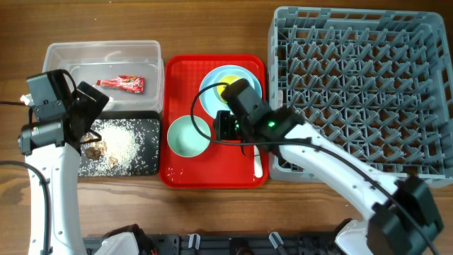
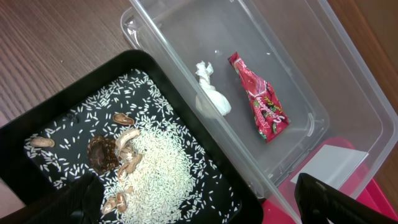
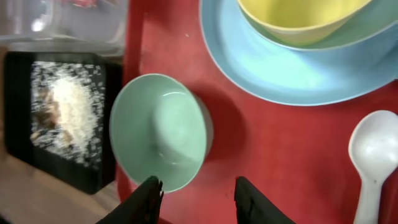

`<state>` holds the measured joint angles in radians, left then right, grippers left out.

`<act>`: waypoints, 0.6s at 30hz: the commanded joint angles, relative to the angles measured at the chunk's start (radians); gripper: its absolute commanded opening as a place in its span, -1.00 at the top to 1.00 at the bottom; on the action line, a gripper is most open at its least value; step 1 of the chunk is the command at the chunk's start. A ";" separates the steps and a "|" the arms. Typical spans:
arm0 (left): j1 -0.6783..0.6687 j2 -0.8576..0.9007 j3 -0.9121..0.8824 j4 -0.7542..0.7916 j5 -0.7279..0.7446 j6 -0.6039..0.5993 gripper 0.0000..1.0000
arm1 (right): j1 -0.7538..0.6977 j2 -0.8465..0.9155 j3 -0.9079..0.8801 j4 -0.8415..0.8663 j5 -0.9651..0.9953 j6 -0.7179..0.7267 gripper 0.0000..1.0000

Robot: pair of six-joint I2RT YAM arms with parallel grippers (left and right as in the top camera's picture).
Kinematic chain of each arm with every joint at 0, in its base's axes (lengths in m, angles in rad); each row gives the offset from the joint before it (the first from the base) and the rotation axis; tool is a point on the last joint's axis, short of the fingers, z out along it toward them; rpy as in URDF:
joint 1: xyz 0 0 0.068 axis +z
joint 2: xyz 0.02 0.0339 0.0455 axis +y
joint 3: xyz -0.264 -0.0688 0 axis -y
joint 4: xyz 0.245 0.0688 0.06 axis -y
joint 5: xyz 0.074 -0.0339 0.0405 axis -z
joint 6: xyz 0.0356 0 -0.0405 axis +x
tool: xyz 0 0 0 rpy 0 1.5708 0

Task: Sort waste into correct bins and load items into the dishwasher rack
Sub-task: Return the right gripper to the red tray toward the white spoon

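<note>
With my right jaws part open above the mint bowl (image 3: 158,127), I should straddle its rim, one finger inside, pinch, and lift toward the rack (image 1: 361,85) by the bench's right edge.

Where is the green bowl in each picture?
Overhead: the mint-green bowl sits at the lower left of the red tray.
Left wrist: not in it.
Right wrist: the mint-green bowl is left of centre, just above the right tool.
Shared landmark: the black tray, which is in all three views.
</note>
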<state>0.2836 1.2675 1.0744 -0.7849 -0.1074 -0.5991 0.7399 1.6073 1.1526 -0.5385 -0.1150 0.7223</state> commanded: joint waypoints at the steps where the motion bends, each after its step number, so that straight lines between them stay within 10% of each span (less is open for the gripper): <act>1: 0.005 -0.010 0.008 0.002 -0.003 0.016 -1.00 | 0.016 0.079 0.017 0.003 0.079 0.011 0.21; 18: 0.005 -0.010 0.008 0.002 -0.003 0.016 -1.00 | 0.013 0.143 0.019 -0.124 0.179 0.008 0.26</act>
<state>0.2836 1.2675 1.0744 -0.7845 -0.1070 -0.5991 0.7502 1.8225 1.1545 -0.6075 -0.0196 0.7223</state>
